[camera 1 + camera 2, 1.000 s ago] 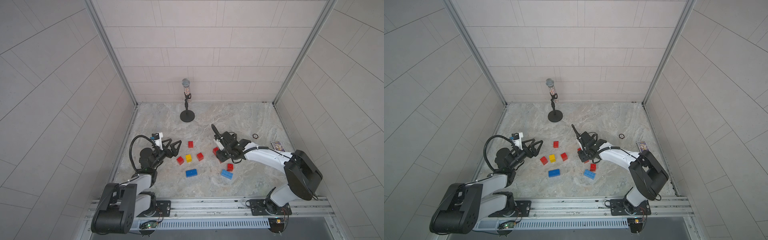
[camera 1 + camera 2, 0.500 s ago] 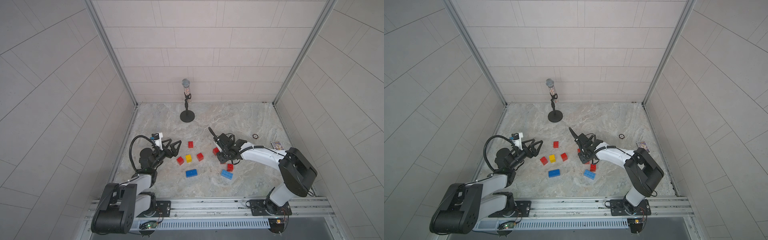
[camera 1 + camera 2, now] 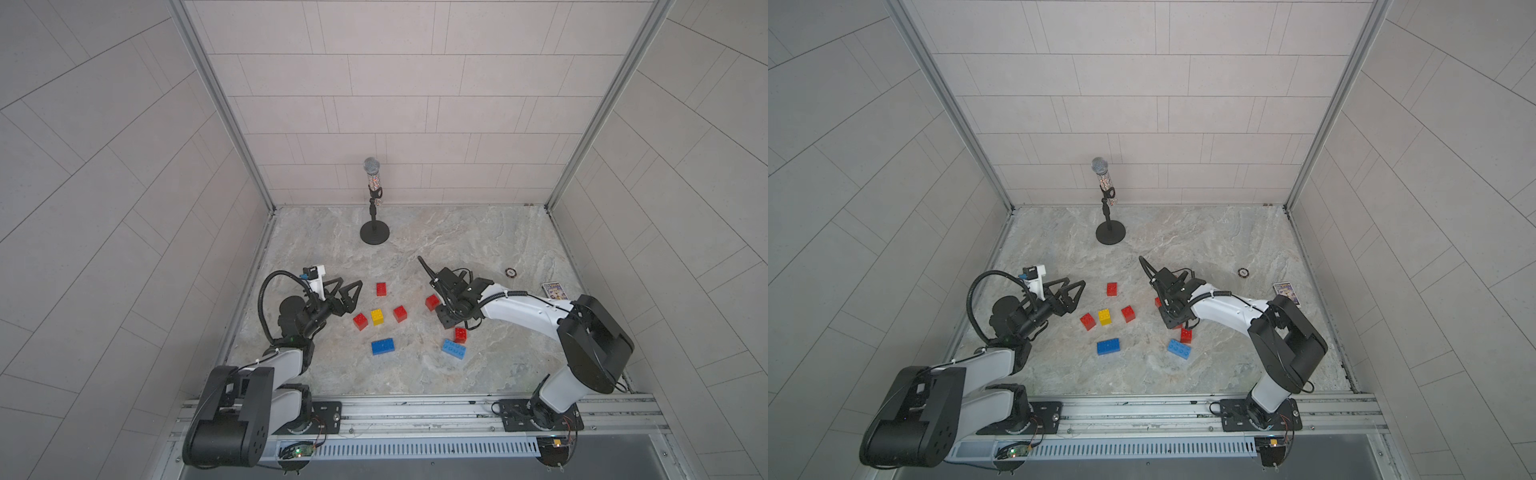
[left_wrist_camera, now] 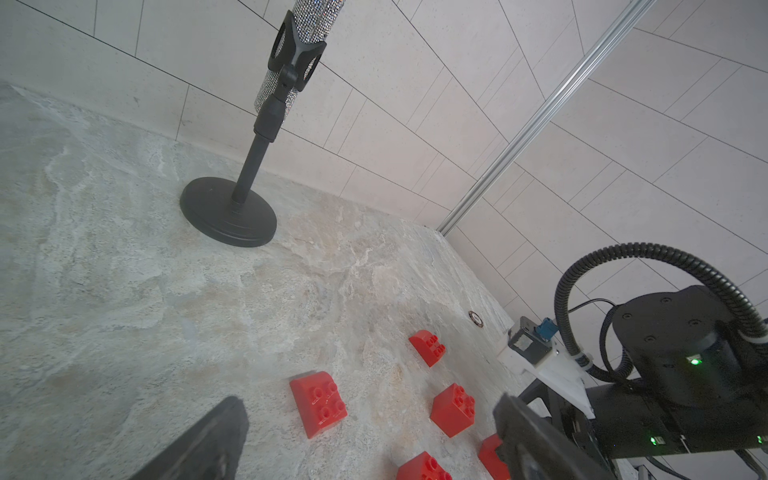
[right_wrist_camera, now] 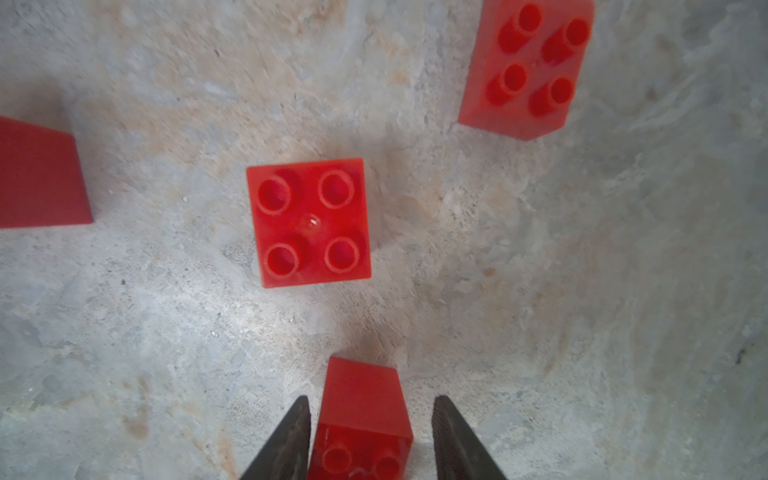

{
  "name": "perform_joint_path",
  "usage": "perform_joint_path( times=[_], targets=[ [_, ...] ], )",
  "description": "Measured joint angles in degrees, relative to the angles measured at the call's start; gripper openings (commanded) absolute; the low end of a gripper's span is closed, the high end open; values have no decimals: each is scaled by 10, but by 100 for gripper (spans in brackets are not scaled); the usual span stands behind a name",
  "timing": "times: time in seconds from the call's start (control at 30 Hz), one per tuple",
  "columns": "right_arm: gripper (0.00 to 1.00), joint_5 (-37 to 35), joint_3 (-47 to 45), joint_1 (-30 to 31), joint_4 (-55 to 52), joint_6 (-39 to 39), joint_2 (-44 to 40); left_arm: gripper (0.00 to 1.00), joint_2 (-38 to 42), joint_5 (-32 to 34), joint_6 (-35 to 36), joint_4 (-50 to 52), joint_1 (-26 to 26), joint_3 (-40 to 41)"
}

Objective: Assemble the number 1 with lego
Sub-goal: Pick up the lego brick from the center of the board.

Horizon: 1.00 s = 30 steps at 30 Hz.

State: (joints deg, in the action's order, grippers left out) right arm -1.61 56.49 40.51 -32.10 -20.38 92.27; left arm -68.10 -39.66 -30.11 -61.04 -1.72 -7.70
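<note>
Set clock on marble floor (image 3: pixel 478 249) per top views, 12 = back wall. Noted walls at 9, 12 and 3, rail (image 3: pixel 415 409) along 6. Found most free room from 12 to 2 and along the 6 edge. Found L gripper (image 3: pixel 350 282) at 9, spread wide, holding nothing. Found R gripper (image 3: pixel 446 320) near centre, pointing down, set narrow astride a red brick (image 5: pixel 361 386): contact on one side, a gap on the other, so not clamped. Logged rest of lego loose, studs up: three red bricks (image 3: pixel 400 313) and yellow brick (image 3: pixel 377 316) btw the two grippers, dark blue brick (image 3: pixel 382 346) at 7, light blue brick (image 3: pixel 453 348) at 5 w/ a further red brick (image 3: pixel 460 334) just beside. Seen in R wrist view three reds (image 5: pixel 309 222) ahead of the fingertips, none touching. Logged obstacles: mic stand (image 3: pixel 374 232) at 11, well apart from both arms; small ring (image 3: pixel 511 272) at 2; card box (image 3: pixel 554 289) at 3, near wall.
</note>
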Motion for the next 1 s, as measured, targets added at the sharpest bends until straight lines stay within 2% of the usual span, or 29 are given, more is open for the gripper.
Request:
perform_joint_path(
  times=[0.63, 0.73, 0.87, 1.0],
  targets=[
    [45, 11, 13, 0, -25, -9, 16, 100, -2, 1, -3, -1, 4, 0],
    [39, 14, 13, 0, -25, -10, 20, 100, -4, 1, -5, -2, 6, 0],
    [20, 15, 15, 0, -29, -7, 20, 100, -7, 1, -6, -4, 7, 0],
    [14, 13, 17, 2, -34, -5, 17, 100, -11, 1, -10, -7, 10, 0]
  ],
)
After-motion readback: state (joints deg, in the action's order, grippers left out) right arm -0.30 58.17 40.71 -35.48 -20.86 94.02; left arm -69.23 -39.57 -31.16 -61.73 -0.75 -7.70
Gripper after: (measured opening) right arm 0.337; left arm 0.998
